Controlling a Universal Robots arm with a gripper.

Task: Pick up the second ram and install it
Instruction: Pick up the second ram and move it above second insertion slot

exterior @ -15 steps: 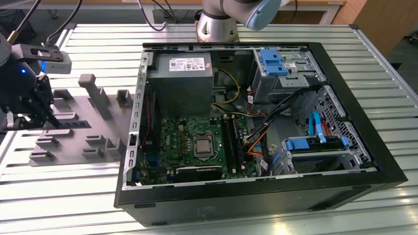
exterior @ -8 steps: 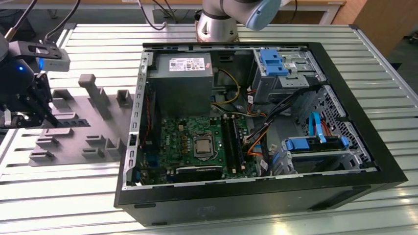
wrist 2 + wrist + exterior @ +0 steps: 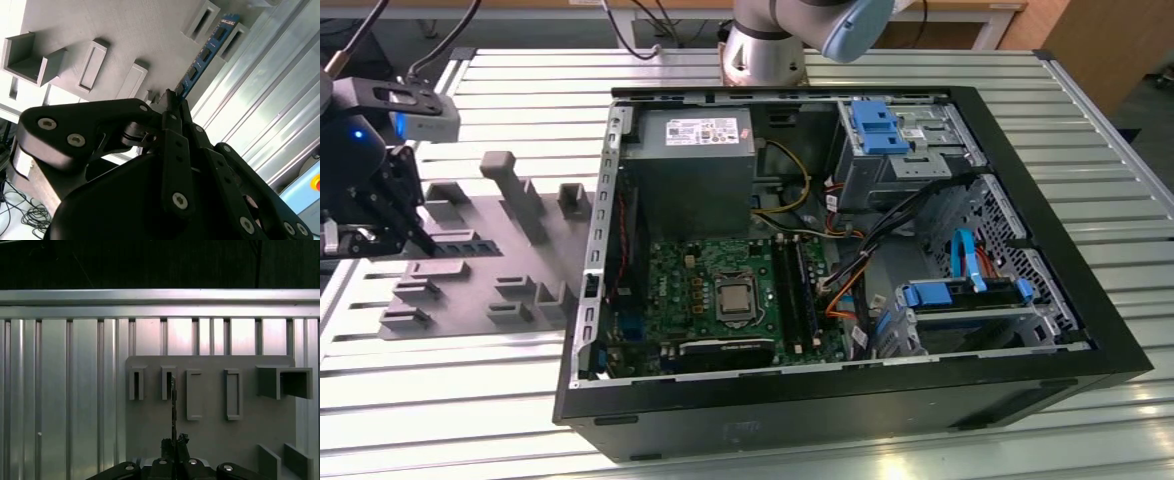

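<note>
Pinching second ram (image 3: 206, 52) by 1 end, tool (image 3: 172, 97) over grey slotted block (image 3: 210, 440), well apart from computer case (image 3: 854, 400).

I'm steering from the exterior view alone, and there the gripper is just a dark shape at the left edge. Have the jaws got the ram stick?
Observer: Yes. In the second wrist view the gripper is shut on the near end of the second ram, which sticks out beyond the jaws.
Operator: Which face shows there?
Observer: The face with its row of black chips.
Operator: Where is it against the fixture?
Observer: In the first wrist view it is edge-on, its far end lined up with one narrow slotted block on the grey plate; in the slot or clear of it, I cannot tell.
</note>
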